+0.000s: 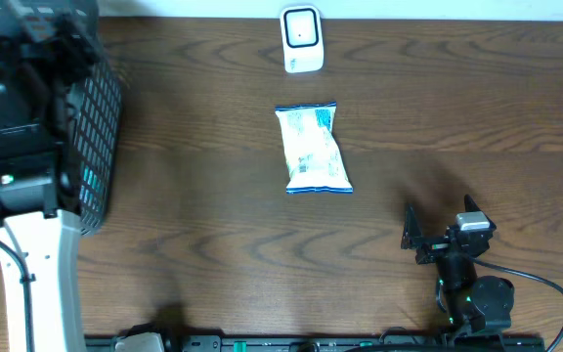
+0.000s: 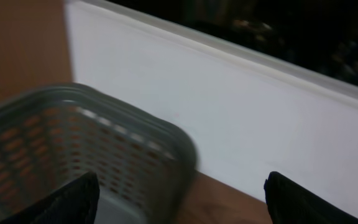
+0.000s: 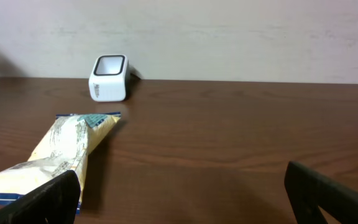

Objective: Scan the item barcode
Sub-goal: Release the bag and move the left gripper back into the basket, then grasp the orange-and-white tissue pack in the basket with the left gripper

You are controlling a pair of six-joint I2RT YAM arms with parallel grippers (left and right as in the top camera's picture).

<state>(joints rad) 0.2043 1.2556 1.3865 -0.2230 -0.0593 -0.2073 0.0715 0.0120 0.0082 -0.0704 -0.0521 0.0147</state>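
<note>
The dark wood bench [image 1: 213, 244] fills the overhead view, with a pale wall along its far edge. The left arm [image 1: 27, 127], bulky in black and white, takes up the left side. It hangs over a black mesh basket [image 1: 101, 117] standing at the bench's far left. The right arm [image 1: 472, 293] is smaller in the view and sits near the front right edge.

The snack packet [image 1: 313, 150], white with blue print, lies flat near the middle of the bench, its long axis running front to back. It is touched by nothing. Beyond it, just by the far edge, the small white scanner [image 1: 301, 39] stands with its dark-rimmed window up. Packet and scanner are apart, with bare wood between them.

The right pincer [image 1: 440, 220] hovers forward of its arm, to the right of the packet and nearer the front. Its wrist view shows the right pincer [image 3: 185, 199] spread wide with only wood between its 2 fingers. There the packet [image 3: 61, 155] lies ahead and to the left. Its near end reaches the left finger [image 3: 48, 199] at the frame's edge, and whether they touch I cannot tell. The scanner [image 3: 109, 78] stands farther on, by the wall.

The left pincer [image 2: 179, 205] is also wide and holds nothing. It is above a corner of the basket [image 2: 104, 149], well apart from the packet.
</note>
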